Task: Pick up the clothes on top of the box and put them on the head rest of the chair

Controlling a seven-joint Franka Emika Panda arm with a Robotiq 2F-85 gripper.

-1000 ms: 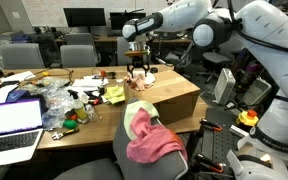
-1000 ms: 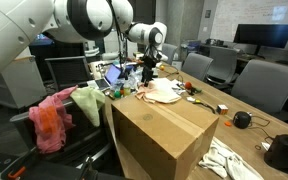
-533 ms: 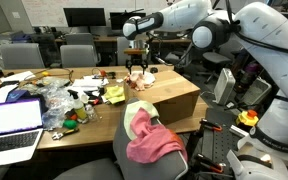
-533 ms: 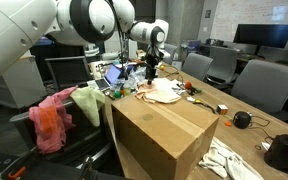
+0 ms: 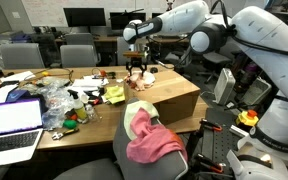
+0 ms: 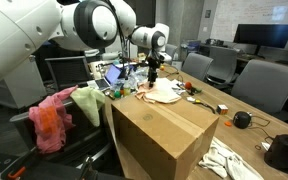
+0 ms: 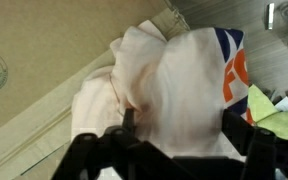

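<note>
Clothes (image 5: 147,138) logged against box (image 5: 172,97) as landmark. Split over three places: two pieces on one side of box, one on the other, one piece on it.

Entry 1, box, also (image 6: 169,140). Large, brown cardboard, shut, with top seam taped. Contents not visible. Carries white garment on its top.

Entry 2, chair (image 5: 121,166). Grey fabric, standing just beside box. Head rest hidden under two draped pieces.

Entry 3, pink garment (image 5: 156,147). Draped over head rest and hanging down beside box wall. Seen in both exterior views (image 6: 49,122).

Entry 4, yellow-green garment (image 5: 134,120). Draped on same head rest. Lies between pink garment and box in an exterior view (image 6: 89,100).

Entry 5, white garment (image 5: 139,81). Crumpled on box top at one end, close to the edge (image 6: 164,95). Shows orange-red and blue marks in wrist view (image 7: 174,85).

Entry 6, pincer (image 5: 136,66). Points straight down over box top, directly above white garment (image 6: 152,78). Jaws spread wide, clamping nothing. Fingers (image 7: 84,160) dark and blurred along lower edge of wrist view, one on each side, with white cloth filling the gap between them (image 7: 169,150). Contact between fingertips and cloth: cannot tell.
</note>
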